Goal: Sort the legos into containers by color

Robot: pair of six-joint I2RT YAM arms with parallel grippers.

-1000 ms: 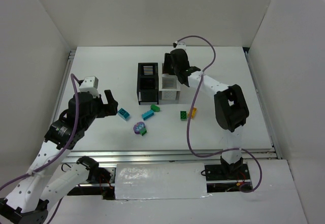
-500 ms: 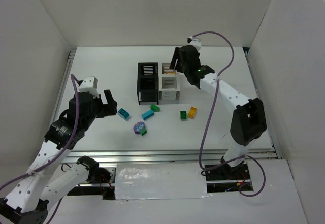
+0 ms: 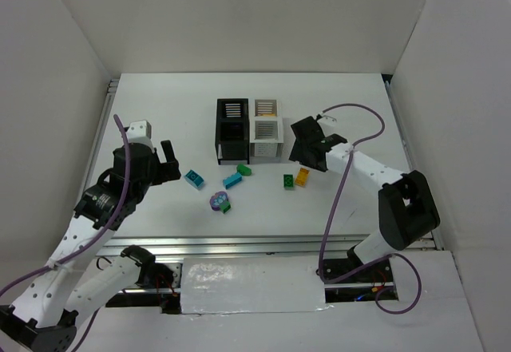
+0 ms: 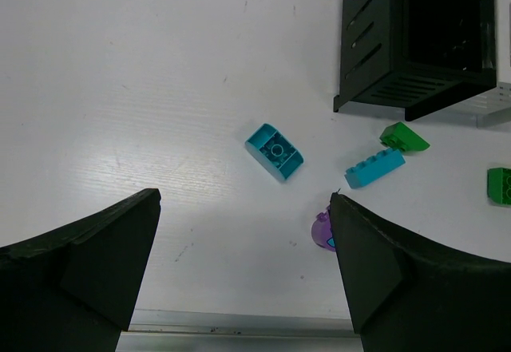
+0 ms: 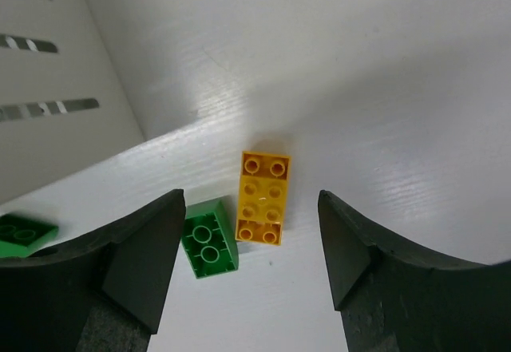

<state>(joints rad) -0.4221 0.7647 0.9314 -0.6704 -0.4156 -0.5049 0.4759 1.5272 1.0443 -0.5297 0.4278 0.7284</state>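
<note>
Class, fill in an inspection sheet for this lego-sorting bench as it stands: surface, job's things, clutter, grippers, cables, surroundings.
Surface: white table, faintly scuffed.
Job's things: black containers and white containers clustered mid-table. Loose in front of them: teal brick, blue brick, green wedge, purple piece, green brick, orange brick.
Clutter: nothing seen.
Grippers: left gripper open, above the table near the teal brick; right gripper open, over the orange brick.
Cables: left arm's cable and right arm's cable, both purple; the right one loops free.
Surroundings: white walls on three sides; metal rail at the near edge.
</note>
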